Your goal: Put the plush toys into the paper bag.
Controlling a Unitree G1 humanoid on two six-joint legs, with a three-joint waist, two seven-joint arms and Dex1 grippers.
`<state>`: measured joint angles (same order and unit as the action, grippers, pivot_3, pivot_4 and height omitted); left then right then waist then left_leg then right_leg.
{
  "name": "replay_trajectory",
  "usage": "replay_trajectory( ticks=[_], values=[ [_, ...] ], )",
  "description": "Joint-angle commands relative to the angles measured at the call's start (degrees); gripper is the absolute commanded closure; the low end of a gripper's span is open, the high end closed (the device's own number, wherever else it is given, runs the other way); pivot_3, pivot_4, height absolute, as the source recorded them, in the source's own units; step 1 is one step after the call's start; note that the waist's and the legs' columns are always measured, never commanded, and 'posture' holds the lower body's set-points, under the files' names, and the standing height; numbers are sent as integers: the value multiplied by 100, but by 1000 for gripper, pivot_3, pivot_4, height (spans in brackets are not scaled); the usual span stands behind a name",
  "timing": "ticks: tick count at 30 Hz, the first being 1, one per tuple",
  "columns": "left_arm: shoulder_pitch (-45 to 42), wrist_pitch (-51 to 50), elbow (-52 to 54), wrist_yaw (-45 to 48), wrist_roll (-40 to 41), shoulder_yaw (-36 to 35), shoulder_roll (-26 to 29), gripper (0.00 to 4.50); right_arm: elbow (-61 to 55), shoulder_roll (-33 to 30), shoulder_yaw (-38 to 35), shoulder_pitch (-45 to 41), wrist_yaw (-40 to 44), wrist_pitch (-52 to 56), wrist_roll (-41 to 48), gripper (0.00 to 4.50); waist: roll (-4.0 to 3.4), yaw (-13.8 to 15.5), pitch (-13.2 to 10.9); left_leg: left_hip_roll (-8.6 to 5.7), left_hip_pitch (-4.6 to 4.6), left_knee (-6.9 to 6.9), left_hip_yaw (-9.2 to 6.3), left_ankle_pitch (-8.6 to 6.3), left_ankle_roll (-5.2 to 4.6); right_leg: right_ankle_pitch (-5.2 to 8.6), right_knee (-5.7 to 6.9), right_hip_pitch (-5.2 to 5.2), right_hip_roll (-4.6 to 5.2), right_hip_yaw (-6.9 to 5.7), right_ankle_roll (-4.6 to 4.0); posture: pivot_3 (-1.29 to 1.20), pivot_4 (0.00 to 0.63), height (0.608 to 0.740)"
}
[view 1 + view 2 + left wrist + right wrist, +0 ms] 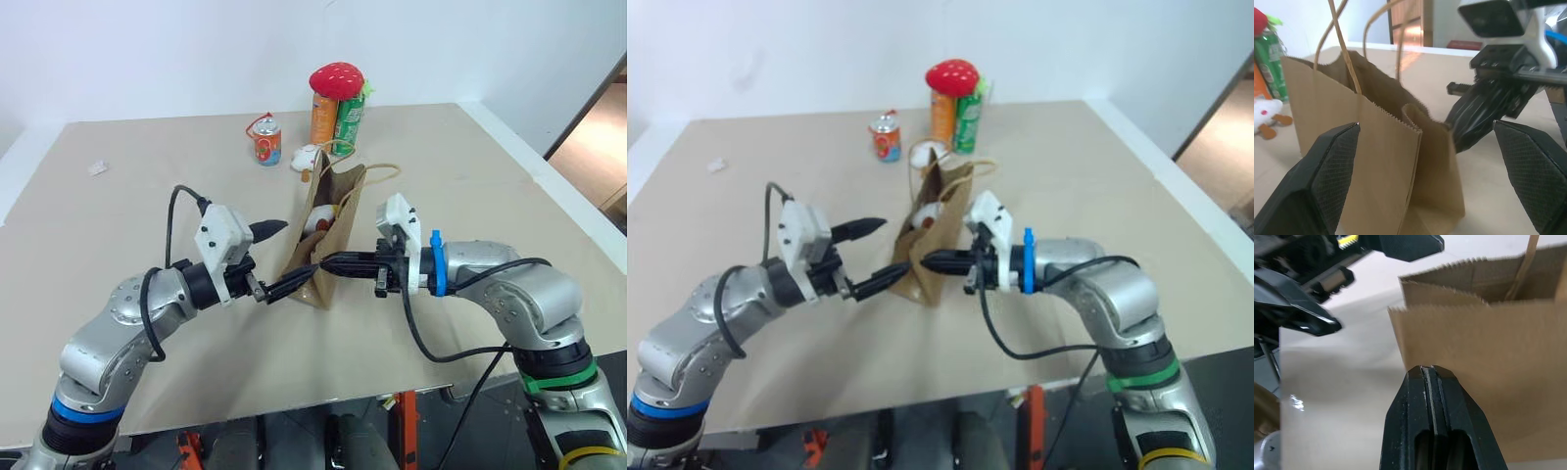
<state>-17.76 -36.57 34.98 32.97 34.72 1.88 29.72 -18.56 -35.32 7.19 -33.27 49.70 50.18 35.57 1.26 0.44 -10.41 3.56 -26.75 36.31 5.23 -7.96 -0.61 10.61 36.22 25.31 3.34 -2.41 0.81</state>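
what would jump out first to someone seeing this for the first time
The paper bag stands upright mid-table with a white toy showing in its open mouth. Both pincers meet at its near end: the left pincer wide open around the bag's edge, the right pincer shut with its tip at the bag's side. Behind the bag, a red strawberry plush sits on top of two cans.

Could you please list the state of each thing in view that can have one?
paper bag: upright on the table, mouth open, a toy inside.
white plush toy: lying on the table behind the bag, not bagged.
red plush toy: perched on the two tall cans.
small can: upright.
left tool: open, at the bag's side.
right tool: shut, holding nothing, tip at the bag.
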Motion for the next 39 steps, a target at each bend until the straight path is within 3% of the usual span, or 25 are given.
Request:
replay_trajectory(
  ticks=[1, 15, 24, 27, 30, 31, 35, 39],
  values=[
    [-117, 66, 101, -13, -216, 198, 19, 0, -98, 44, -32, -44, -26, -183, -72, 4453, 0, 0, 0, 1, 0, 0, -1, 0, 0, 0, 0, -1, -1, -1, 0, 0, 150, 740],
    [-463, 25, -403, -427, -597, 308, -506, 0, -203, 38, -38, -1, -28, -219, -168, 4453, 0, 1, 0, 0, 0, 0, -1, -1, 2, 0, 0, 1, 1, -1, 0, 0, 150, 740],
    [-557, 133, -630, -425, -996, 545, -504, 0, -240, -16, -92, 15, -42, -218, -170, 4453, 0, 1, 0, -1, 0, -1, 0, -1, 2, 0, 0, 0, 1, -1, 0, 0, 150, 740],
    [-583, 179, -684, -363, -1026, 588, -575, 919, -220, -17, -99, -8, -46, -225, -177, 4500, 1, 1, 0, -1, 0, -1, 0, -1, 2, 0, 0, 1, 2, -1, 0, 0, 150, 740],
    [-614, 216, -702, -285, -1087, 627, -583, 2357, -248, -6, -107, -11, -65, -205, -171, 4500, 1, 1, 0, -1, 0, -1, -1, -1, 2, 0, 0, 1, 1, -2, 0, 0, 150, 740],
    [-622, 231, -712, -265, -1098, 630, -585, 2576, -251, -3, -110, -13, -67, -202, -170, 4500, 1, 1, 0, -1, 0, -1, -1, -1, 2, 0, 0, 1, 1, -2, 0, 0, 150, 740],
    [-668, 300, -757, -158, -1114, 592, -589, 4343, -272, 6, -121, -10, -89, -206, -162, 4500, 1, 1, 0, -1, 0, -1, -1, -1, 2, 0, 0, 1, 2, -2, 0, 0, 150, 740],
    [-672, 424, -802, -10, -1127, 533, -541, 4440, -268, -2, -152, -16, -101, -237, -155, 4500, 1, 1, -1, -1, 0, -1, -1, -1, 2, 0, 0, 1, 2, -2, 0, 0, 150, 740]
  ],
)
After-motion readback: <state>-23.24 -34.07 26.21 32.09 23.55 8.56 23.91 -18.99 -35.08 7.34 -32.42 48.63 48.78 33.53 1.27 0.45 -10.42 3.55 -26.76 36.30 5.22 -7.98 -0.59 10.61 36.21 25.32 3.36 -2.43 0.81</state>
